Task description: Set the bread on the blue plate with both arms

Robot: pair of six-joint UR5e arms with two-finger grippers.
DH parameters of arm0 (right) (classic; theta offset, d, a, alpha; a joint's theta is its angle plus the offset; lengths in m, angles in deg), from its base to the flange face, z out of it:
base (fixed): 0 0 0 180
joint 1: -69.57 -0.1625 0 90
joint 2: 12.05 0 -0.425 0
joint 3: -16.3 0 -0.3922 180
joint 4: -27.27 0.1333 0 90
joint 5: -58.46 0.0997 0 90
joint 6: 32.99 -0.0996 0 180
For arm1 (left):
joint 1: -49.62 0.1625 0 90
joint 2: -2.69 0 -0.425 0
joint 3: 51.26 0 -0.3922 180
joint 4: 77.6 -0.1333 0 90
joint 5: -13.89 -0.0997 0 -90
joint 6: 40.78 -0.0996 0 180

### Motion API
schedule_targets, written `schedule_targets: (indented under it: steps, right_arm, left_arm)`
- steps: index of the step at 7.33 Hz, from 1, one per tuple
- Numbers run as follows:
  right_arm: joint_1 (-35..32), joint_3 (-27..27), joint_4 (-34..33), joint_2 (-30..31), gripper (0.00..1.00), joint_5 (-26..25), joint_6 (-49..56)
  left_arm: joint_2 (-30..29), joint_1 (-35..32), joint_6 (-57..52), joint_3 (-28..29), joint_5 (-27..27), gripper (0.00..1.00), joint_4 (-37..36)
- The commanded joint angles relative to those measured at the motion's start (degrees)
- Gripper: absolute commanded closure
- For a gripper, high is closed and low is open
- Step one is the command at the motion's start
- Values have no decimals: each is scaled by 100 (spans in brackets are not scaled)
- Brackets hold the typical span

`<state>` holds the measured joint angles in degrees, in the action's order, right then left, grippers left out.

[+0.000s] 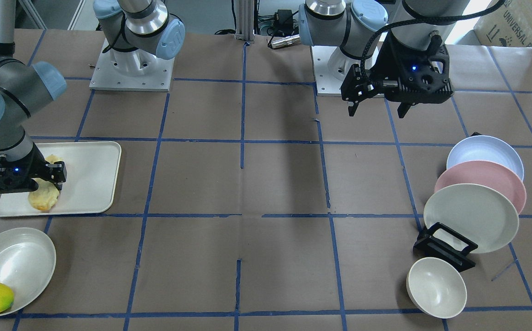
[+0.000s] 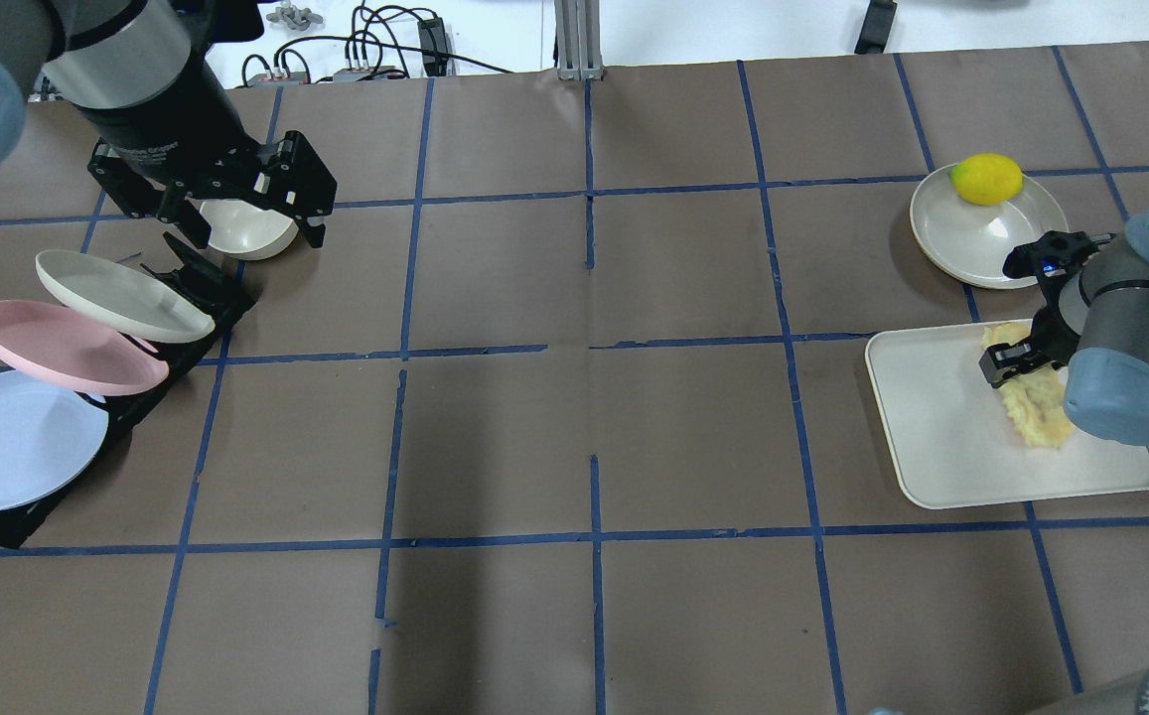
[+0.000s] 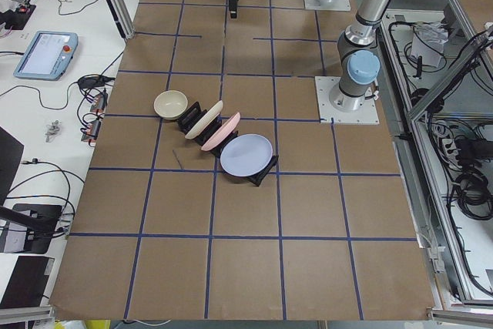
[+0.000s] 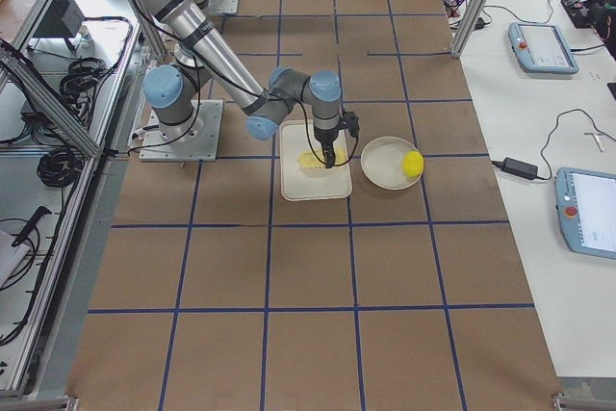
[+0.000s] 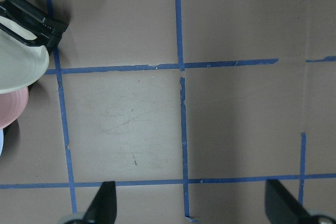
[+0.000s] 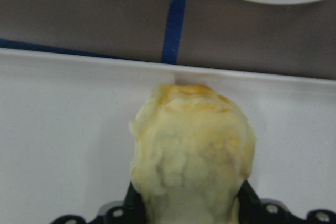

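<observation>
Bread (image 2: 1031,402) lies on the white tray (image 2: 941,427), at three o'clock on the table, gripped by the right gripper (image 2: 1016,362). Grasp step; lifting comes next, I judge. Left gripper (image 2: 226,204) hangs spread, holding nothing, above bare table beside the racked blue plate (image 2: 13,437) at nine o'clock.

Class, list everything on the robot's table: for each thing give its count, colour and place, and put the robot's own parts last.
bread: 1, pale yellow, on the tray
tray: 1, cream-white, table's right side
fruit: 1, yellow-green, on the dish's rim
dish: 1, off-white, beyond the tray
blue plate: 1, pale blue, nearest slot of the rack
pink plate: 1, pink, middle slot
cream plate: 1, cream, farthest slot
rack: 1, black, table's left side
bowl: 1, cream, beyond the rack
right gripper: black, fingers closed on the bread
left gripper: black, open, above the table
</observation>
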<state>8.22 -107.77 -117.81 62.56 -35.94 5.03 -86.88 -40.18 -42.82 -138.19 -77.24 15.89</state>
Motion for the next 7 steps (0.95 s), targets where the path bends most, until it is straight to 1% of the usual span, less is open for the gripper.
schedule_targets:
  steps: [1, 2, 3, 5, 6, 7]
  right_arm:
    - [-69, 284, 1138, 263, 91, -244, -1084]
    - [-87, 792, 2054, 344, 91, -246, -1338]
    - [-87, 1353, 2924, 371, 91, -202, -1358]
    - [-201, 2373, 4183, 397, 90, -202, -1454]
    - [-411, 2970, 4720, 423, 90, -184, -1699]
    - [-865, 3542, 5283, 432, 90, -106, -2441]
  left_arm:
    - [62, 15, -137, -164, -10, 0, 282]
    - [10, 24, -373, -158, -10, 0, 249]
    - [-112, 15, -367, -36, -19, 0, 232]
    - [-149, -2, -349, -183, -10, 0, 66]
    - [-18, 15, -393, -132, -28, 0, 134]
    - [18, 15, -385, -70, -28, 0, 161]
